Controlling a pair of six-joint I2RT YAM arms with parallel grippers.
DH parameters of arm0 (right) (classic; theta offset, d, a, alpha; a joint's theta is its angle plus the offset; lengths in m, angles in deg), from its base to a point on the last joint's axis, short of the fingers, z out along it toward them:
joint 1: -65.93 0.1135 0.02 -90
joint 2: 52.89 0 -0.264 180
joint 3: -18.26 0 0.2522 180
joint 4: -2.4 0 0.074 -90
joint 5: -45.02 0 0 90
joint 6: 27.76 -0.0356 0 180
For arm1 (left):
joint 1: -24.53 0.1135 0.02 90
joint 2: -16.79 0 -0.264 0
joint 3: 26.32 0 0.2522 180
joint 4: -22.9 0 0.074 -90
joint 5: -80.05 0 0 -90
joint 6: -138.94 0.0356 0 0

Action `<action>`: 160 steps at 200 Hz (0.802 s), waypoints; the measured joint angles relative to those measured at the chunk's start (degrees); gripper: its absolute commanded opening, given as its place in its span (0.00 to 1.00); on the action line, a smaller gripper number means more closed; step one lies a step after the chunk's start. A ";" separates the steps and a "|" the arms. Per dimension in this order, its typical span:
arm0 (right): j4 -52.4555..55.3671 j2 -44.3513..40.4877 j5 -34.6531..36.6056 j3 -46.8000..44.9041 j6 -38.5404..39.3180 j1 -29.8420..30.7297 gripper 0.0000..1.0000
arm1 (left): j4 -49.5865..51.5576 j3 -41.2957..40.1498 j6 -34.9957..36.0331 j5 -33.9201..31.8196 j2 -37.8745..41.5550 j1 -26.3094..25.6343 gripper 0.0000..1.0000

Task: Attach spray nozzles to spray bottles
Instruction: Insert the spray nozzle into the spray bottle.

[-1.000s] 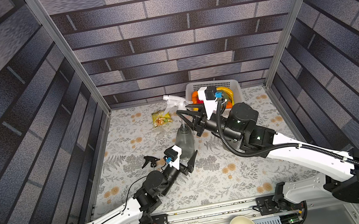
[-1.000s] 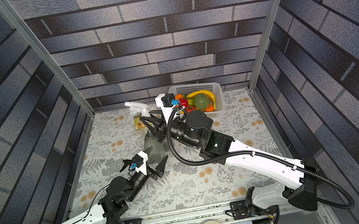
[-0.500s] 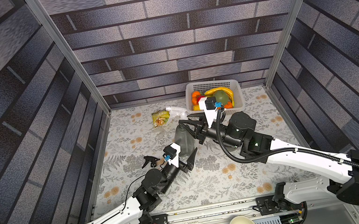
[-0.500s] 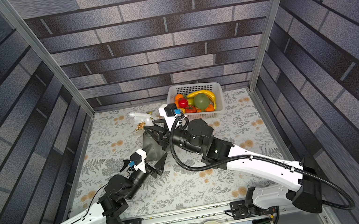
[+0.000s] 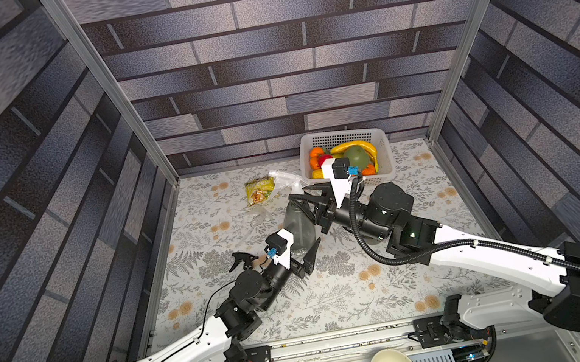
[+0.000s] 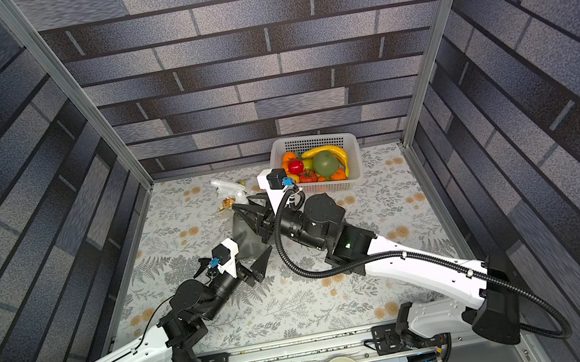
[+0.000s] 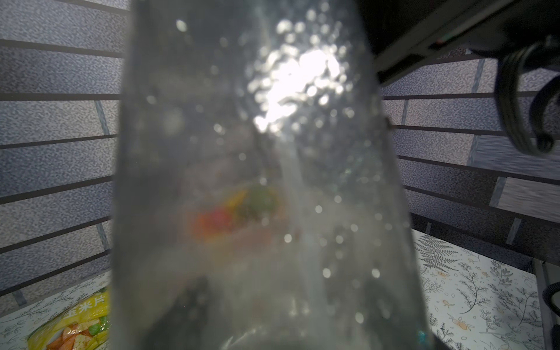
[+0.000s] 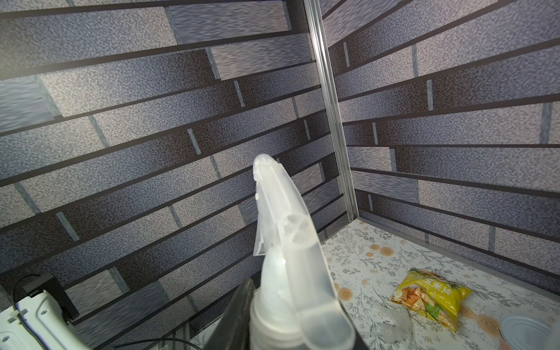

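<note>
One spray bottle point(image 5: 297, 224) is held up above mid-table, clear spray nozzle point(image 5: 282, 178) atop its neck. Your right claw point(image 5: 299, 198) pinches nozzle collar; left claw point(image 5: 301, 252) straddles wide base, jaws far apart, looks like hold. Bottle likely light, thin-walled, slick: squeeze gently, low down; turn by stiff collar, never trigger. Spare black nozzle point(image 5: 241, 258) lies at bottle's 8 o'clock, snack bag point(image 5: 260, 191) at 11. Against second ago: nozzle head and right wrist sit lower, left wrist nudged closer.
</note>
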 measured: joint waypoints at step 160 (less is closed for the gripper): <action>1.57 -3.76 3.50 -3.48 5.86 0.26 0.41 | 3.39 3.04 5.25 1.01 -1.51 1.55 0.71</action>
